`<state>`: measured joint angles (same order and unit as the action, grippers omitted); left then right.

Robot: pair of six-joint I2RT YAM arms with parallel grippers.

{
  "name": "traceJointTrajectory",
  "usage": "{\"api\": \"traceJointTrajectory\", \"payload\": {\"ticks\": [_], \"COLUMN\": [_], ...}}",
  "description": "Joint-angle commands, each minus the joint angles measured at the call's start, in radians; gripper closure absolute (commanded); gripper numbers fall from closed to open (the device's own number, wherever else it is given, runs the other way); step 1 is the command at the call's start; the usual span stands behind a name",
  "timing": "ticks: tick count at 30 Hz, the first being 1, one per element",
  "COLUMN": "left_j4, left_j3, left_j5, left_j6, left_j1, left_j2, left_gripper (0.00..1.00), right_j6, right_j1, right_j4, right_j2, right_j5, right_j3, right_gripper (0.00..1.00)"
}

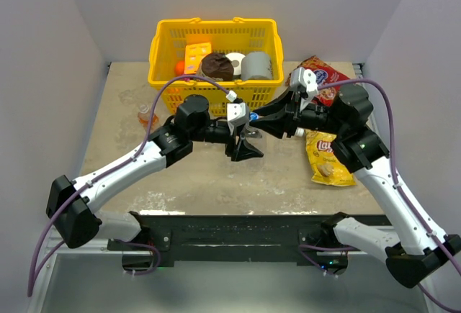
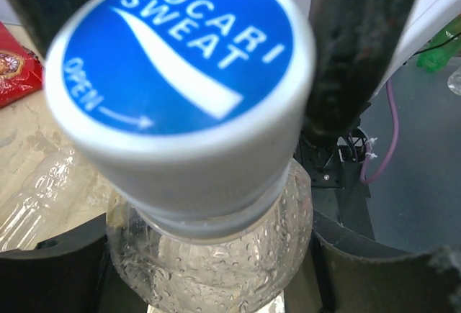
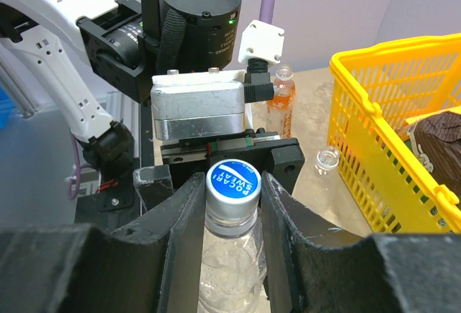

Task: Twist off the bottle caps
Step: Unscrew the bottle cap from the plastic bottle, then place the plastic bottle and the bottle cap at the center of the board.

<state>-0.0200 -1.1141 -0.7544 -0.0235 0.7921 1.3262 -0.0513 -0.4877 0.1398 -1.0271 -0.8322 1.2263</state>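
**Both grippers lock onto 1 Pocari Sweat bottle**

At the centre of the table (image 1: 202, 183), your left gripper (image 1: 243, 147) is clamped wide around the body of a clear bottle (image 2: 209, 262). Its 2 fingers press the wet plastic from either side. Your right gripper (image 3: 232, 192) has its fingers drawn tight on the blue-faced Pocari Sweat cap (image 3: 233, 180), which sits on that bottle's neck. Seen from the grippers in the top view, the yellow basket (image 1: 216, 23) stands at 12 o'clock. The orange drink bottle (image 1: 146, 116) is at 9 o'clock, near the table's left side. A yellow Lay's bag (image 1: 328, 158) lies at 3 o'clock. In the right wrist view, 1 uncapped bottle (image 3: 328, 160) stands just beside the basket's wall, apart from the orange drink bottle.
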Motion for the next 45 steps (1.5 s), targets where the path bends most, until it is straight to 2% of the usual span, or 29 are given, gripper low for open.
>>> {"api": "traceJointTrajectory", "payload": {"ticks": [1,10,18,23,29,34,38,42,45], "left_j4": [-0.034,-0.04,-0.026,-0.024,0.018,0.057,0.066,0.1,0.095], "left_j3": [-0.003,0.008,0.014,0.071,0.168,0.253,0.347,0.419,0.473], "left_j5": [0.013,0.096,0.188,0.217,0.362,0.493,0.61,0.742,0.814], "left_j6": [0.011,-0.006,0.019,-0.007,-0.016,-0.071,-0.141,-0.197,-0.233], "left_j1": [0.002,-0.019,-0.037,-0.116,-0.137,-0.137,-0.136,-0.137,-0.137], "left_j2": [-0.001,0.007,-0.018,-0.074,-0.222,-0.314,-0.38,-0.426,-0.455], "left_gripper": [0.79,0.79,0.78,0.78,0.78,0.78,0.77,0.77,0.77], "right_j6": [-0.005,0.016,0.028,0.016,0.001,-0.059,-0.096,-0.182,-0.191], "right_j1": [0.008,0.008,0.008,0.008,0.006,-0.021,-0.179,-0.25,-0.324], "right_j4": [-0.062,0.017,0.049,0.052,0.046,-0.071,-0.169,-0.386,-0.48], "right_j2": [0.01,0.021,0.079,0.125,0.142,0.116,0.093,0.053,-0.008], "right_j5": [0.021,0.143,0.251,0.323,0.375,0.364,0.513,0.544,0.632], "right_j3": [-0.005,0.07,0.061,0.019,-0.056,-0.214,-0.377,-0.525,-0.602], "right_gripper": [0.83,0.85,0.86,0.86,0.86,0.86,0.86,0.86,0.86]}}
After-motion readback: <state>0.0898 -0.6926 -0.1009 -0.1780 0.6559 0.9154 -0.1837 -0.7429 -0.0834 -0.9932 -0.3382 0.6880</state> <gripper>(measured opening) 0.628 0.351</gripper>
